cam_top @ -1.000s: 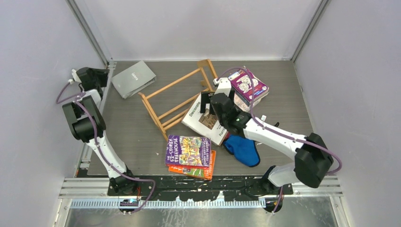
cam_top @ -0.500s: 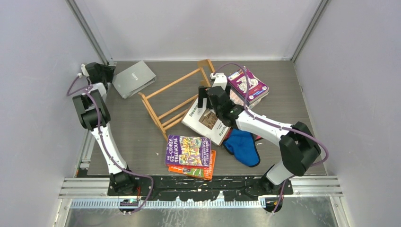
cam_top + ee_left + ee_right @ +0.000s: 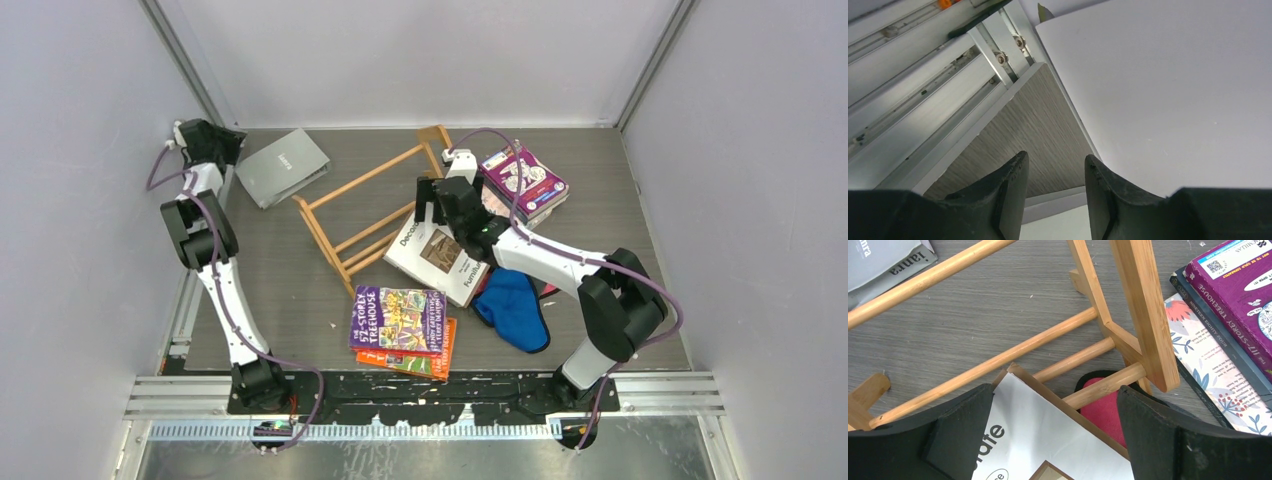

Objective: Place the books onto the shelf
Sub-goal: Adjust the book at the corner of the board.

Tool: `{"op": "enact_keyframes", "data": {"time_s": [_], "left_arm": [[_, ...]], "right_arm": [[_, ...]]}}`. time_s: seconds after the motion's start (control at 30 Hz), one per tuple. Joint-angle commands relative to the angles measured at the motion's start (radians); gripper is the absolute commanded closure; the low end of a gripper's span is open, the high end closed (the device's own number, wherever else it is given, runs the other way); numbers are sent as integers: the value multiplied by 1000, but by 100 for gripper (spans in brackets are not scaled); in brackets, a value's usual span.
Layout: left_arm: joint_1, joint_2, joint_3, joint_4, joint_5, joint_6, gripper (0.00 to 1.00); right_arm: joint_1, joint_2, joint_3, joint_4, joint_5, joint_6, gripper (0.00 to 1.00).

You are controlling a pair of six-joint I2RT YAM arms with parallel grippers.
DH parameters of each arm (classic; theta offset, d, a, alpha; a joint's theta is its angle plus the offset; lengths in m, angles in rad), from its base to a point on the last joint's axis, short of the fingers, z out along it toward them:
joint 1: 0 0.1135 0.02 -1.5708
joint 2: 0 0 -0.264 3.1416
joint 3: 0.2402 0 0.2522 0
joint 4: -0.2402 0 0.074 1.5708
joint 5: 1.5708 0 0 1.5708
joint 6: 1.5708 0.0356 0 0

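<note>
Opened wide over the toppled book rack [image 3: 370, 215], no book shelved yet.

Low over the rack's far end piece with the right gripper [image 3: 1055, 392], fingers released wide and grasping nothing, straddling a rung and the corner of the white "Decorate" book [image 3: 437, 255] that overlaps the frame; likely lined up this way to right or shift the rack, since sprawled askew on the counter [image 3: 610, 170] it can take no books; red cloth [image 3: 1100, 412] caught under that same end, a probable snag; off at the far left corner with the left gripper [image 3: 1055, 160], fingers part-released around bare air, still moving, lowered next to the grey book; grey book [image 3: 283, 165] just beside the rack's left end, purple "Treehouse" paperback [image 3: 398, 318] atop an orange paperback [image 3: 400, 363] near the arm bases, stack [image 3: 527, 182] of purple, dark and floral books at far right, all lying flat and off the rack.
</note>
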Motion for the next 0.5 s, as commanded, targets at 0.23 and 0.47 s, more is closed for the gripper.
{"op": "enact_keyframes", "data": {"time_s": [0.23, 0.47], "left_arm": [[50, 43, 136, -142, 174, 139, 58], [49, 87, 256, -347, 233, 216, 61]], "right_arm": [[-3, -61, -5, 30, -1, 17, 2], [-3, -120, -37, 26, 4, 23, 2]]}}
